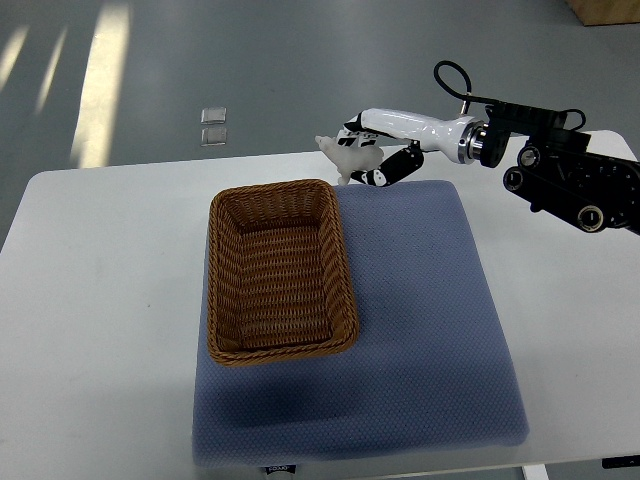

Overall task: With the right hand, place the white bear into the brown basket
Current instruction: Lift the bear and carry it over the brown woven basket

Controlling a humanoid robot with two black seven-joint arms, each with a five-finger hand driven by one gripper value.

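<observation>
Table [100, 300], white top, carries a blue mat [430, 330]. Near edge of the mat is bare; the basket [282, 270] sits on the mat's left part, long axis running near to far, mouth open, nothing visible inside.

Beyond the basket's far right corner: right robot hand [375, 160], its arm entering from the right edge. Fingers curled around the bear [345, 152], which appears held up off the table, just past the basket's far rim and slightly right of it. Bear pokes out toward the left from the fingers; its exact pose is too small to read.

Key relation: the bear lies beyond and a little right of the basket; the basket opening lies nearer and to the left of the robot hand. Judged next move: carry the bear toward the near-left, over the far rim, then lower and release. Risk, as judged: clipping the far rim if the carry is too low.

Left arm not visible.
</observation>
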